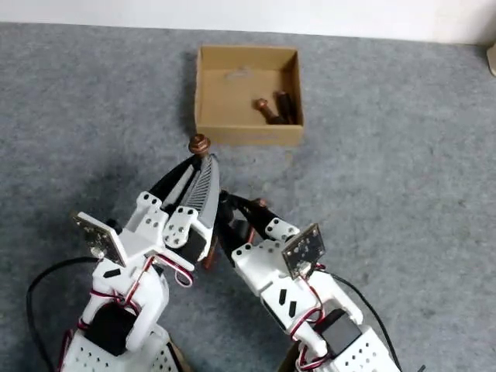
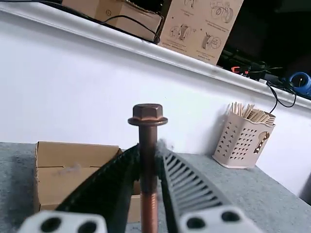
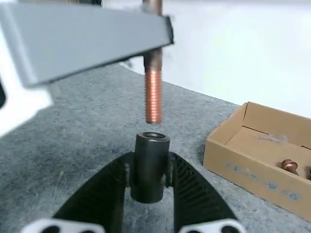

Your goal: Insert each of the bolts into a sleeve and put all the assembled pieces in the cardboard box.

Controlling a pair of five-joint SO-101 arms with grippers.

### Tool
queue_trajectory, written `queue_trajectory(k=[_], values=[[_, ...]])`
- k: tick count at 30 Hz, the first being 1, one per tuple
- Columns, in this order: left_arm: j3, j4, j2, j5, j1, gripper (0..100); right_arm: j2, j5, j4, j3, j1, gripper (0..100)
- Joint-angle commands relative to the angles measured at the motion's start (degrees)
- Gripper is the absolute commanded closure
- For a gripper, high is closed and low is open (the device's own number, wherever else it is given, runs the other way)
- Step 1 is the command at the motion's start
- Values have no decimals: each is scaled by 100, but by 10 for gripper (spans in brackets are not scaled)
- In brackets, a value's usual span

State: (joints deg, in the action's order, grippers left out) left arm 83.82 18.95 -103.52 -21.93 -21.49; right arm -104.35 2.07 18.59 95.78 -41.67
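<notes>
- Inserting step is in hand. The left claw [image 2: 148,165] is closed on the shank of a copper-coloured bolt [image 2: 147,121], held upright with its head up.
- The right claw [image 3: 148,177] is closed around a dark sleeve [image 3: 149,150], which stands upright with its open end up.
- The bolt's threaded tip hangs just above the sleeve's mouth, roughly in line with it. They are apart and nothing has entered yet.
- Next move, as I judge it: bring bolt and sleeve together along one axis. A slight offset or tilt would catch the thread on the rim.
- The cardboard box [image 1: 232,89] sits on the far side, beyond both claws. Two assembled pieces lie in its right part, and this pair would go there afterwards.
- Surface: grey, felt-like tabletop [image 1: 403,155].
- Room: a white wall [image 2: 73,82] behind, with cartons on the ledge above. A perforated holder of sticks [image 2: 243,138] stands far right.
</notes>
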Motion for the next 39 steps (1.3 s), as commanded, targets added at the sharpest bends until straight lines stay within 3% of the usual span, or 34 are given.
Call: queue_trajectory(k=[1, 8, 15, 24, 31, 39], values=[[-40, -176, -57, 44, 48, 994, -66, 62, 4, 813, -22, 995], [251, -176, -57, 18, 13, 994, -75, 62, -4, 813, -22, 995], [497, -132, -66, 35, -567, 994, -75, 70, -13, 813, -22, 995], [330, -105, -57, 0, -620, 994, -75, 70, -22, 813, -13, 995], [-136, 888, -57, -9, -629, 994, -75, 70, -171, 804, 321, 995], [-57, 1116, -84, -9, -611, 994, -22, 70, -163, 804, 321, 995]])
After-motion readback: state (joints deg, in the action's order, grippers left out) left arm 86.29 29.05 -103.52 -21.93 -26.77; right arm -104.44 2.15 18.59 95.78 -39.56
